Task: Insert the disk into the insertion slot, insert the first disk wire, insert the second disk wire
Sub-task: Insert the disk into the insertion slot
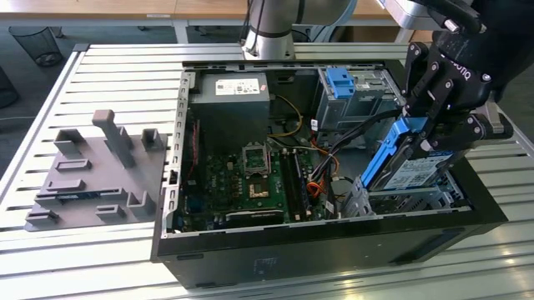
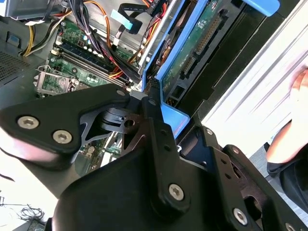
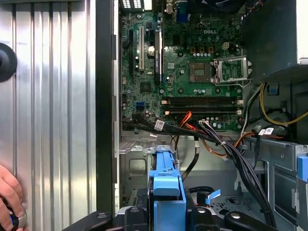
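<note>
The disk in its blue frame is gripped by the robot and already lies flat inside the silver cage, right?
Not quite. The gripper does grip the disk, but the exterior view shows it held steeply tilted over the insertion slot, not lying flat inside it.

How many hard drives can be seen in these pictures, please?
1. The disk, in its blue frame, is held tilted by the gripper over the insertion slot, at the exterior view's right side of the open case. The taller grey bay may hide others.
</note>
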`<state>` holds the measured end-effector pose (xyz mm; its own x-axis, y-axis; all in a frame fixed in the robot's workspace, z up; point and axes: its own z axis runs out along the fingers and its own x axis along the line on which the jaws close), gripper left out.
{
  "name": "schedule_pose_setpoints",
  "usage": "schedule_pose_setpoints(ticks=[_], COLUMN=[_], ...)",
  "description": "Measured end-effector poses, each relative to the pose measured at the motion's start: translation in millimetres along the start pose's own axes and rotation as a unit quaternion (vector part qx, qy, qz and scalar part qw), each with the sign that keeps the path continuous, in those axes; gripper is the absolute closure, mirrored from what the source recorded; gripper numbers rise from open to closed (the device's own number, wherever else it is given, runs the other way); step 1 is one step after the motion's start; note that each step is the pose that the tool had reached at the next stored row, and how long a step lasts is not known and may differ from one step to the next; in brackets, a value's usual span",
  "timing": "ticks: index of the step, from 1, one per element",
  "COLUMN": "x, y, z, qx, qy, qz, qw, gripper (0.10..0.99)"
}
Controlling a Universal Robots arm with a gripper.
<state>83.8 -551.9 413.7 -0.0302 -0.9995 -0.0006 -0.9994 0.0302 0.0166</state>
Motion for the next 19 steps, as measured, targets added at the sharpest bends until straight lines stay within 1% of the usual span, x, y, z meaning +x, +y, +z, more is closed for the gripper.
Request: schedule_pose_setpoints(ticks=[5,19], x=[0.0,0.0], y=[-0.1,-0.2], z=[4.9,13.8], qx=[-0.0004,-0.0007], qy=[-0.0003,-0.0003], qz=[0.0,0.0], qw=[1.0,1.0], gripper=[0.722,0.722])
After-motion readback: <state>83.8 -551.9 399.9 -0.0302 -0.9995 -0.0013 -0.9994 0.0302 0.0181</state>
